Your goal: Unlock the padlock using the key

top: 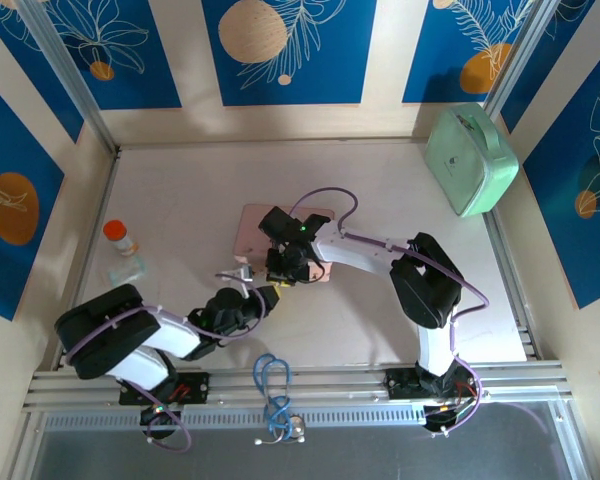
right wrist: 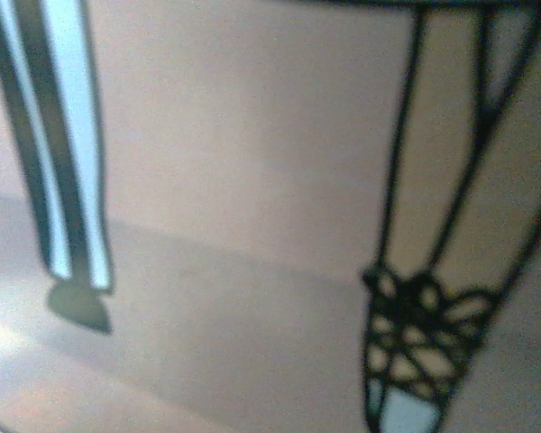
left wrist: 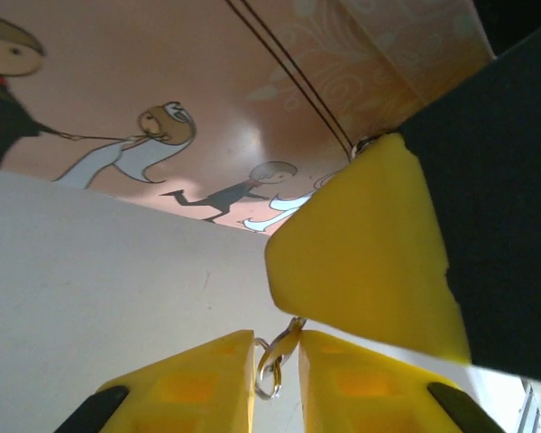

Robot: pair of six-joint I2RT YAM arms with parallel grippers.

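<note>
In the left wrist view, my left gripper (left wrist: 277,341) is closing on a small silvery key (left wrist: 287,350) with its ring (left wrist: 267,379) hanging between the yellow pads. The key's tip reaches up to a yellow finger (left wrist: 365,257) of the right gripper just above it. A small silvery bit (left wrist: 359,144) shows at that finger's top edge. The padlock itself is hidden. From above, the left gripper (top: 267,292) and right gripper (top: 288,268) meet at the near edge of the pink picture tin (top: 260,225). The right jaws are nearly shut.
The pink tin's cartoon lid (left wrist: 207,81) lies close behind both grippers and appears blurred in the right wrist view (right wrist: 252,162). An orange-capped bottle (top: 120,237) stands at the left. A mint green case (top: 470,160) leans at the back right. A blue cable loop (top: 272,385) lies on the front rail.
</note>
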